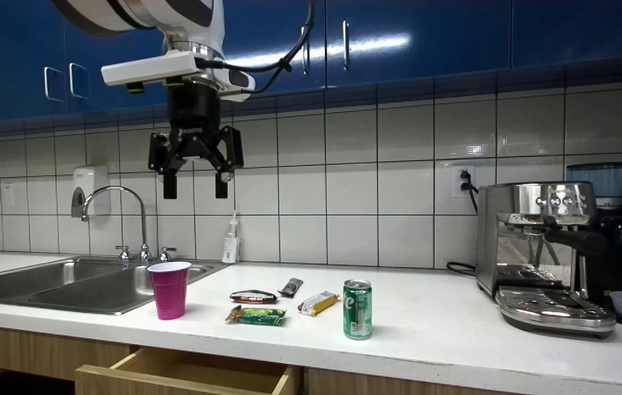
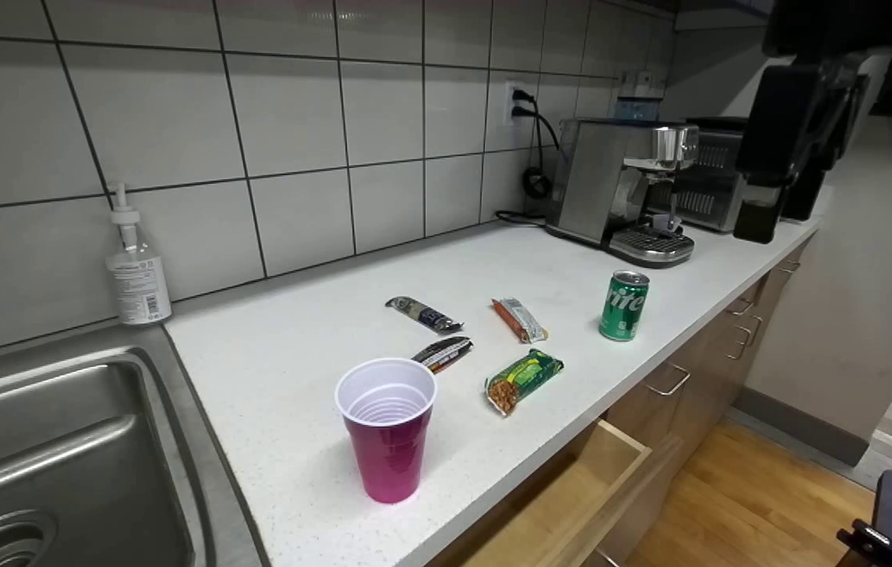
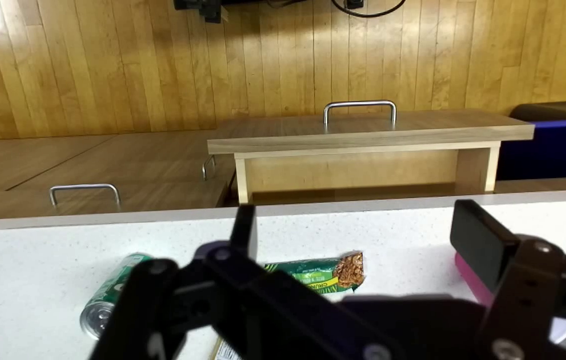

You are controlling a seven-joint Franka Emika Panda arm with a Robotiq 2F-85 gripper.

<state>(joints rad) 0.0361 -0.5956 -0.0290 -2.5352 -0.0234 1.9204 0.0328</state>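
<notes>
High above the counter, my gripper [image 1: 196, 189] stands open, its fingers pointing down with nothing between them. Below it lie several wrapped bars: a green one [image 1: 256, 316], a yellow one [image 1: 318, 303], a dark one [image 1: 253, 297] and a small black one [image 1: 291, 287]. A magenta cup [image 2: 390, 465] with a white inside stands upright near the sink. The green soda can [image 2: 624, 307] is upright on the far side of the bars. In the wrist view the green bar [image 3: 312, 272] shows between the fingers, and a finger partly hides the cup [image 3: 475, 282].
Under the counter edge a wooden drawer [image 3: 370, 127] is pulled out. The steel sink [image 2: 201, 472] with its faucet [image 1: 143, 214] lies at one end. A coffee machine [image 1: 536, 252] occupies the other end. A pump bottle [image 2: 138, 276] stands by the tiled wall, beneath blue cabinets [image 1: 420, 33].
</notes>
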